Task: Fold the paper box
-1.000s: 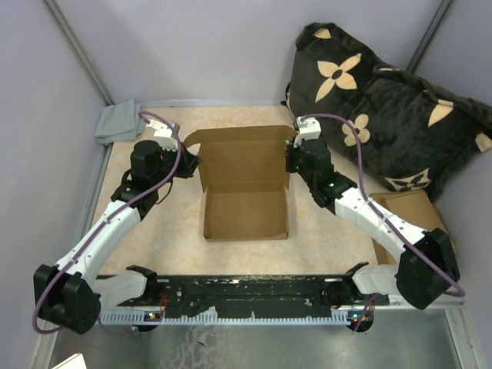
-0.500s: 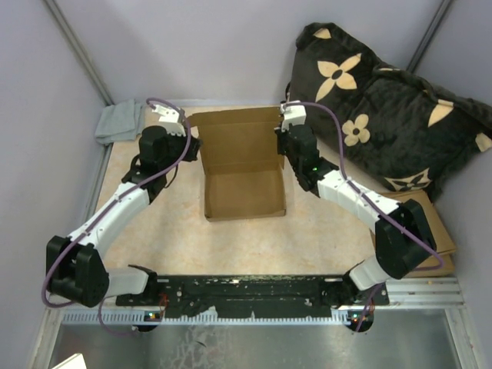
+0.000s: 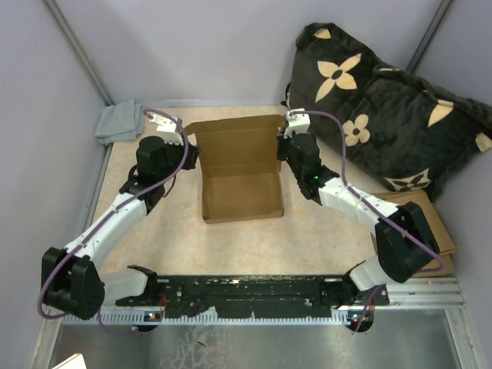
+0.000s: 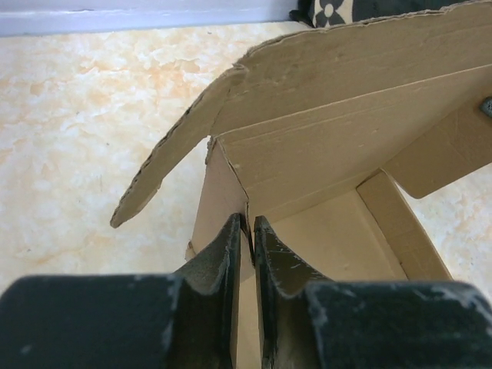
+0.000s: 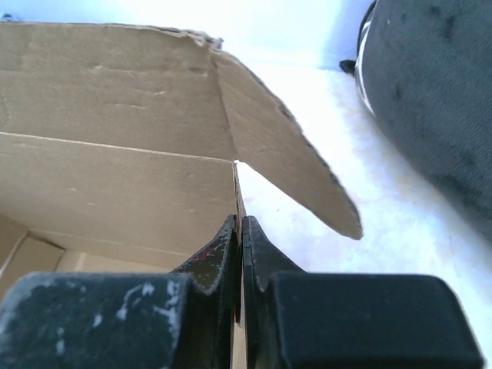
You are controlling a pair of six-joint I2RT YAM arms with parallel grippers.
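Mid-table, on the mottled beige table [image 3: 173, 238], between the two arms: the paper box [image 3: 242, 192], brown and unprinted. Stands as a shallow open tray, with the lid panel raised at the far side. At each far corner of the lid, a small side flap splayed outward. Along the inside of the right wall, in the left wrist view, a tab folded inward.

At the left wall, toward its far end: the left gripper [image 4: 246, 224]. Reaches over the top edge with one finger inside the tray and one outside. Fingers [image 4: 219, 261] close together, with a slim dark gap and the cardboard edge running into it. Cannot tell whether pressing on the wall or just clear of it.

At the right wall, mirrored: the right gripper [image 5: 240, 223]. Fingers drawn together and pinched on the wall's top edge, just near of the corner where the lid rises.

Off the far right corner, leaning against the wall: a dark pillow [image 3: 377, 108] with tan flower shapes. By its near edge, right of the right arm: flat brown cardboard sheets [image 3: 423, 207]. At the far left corner: a folded grey cloth [image 3: 119, 123].
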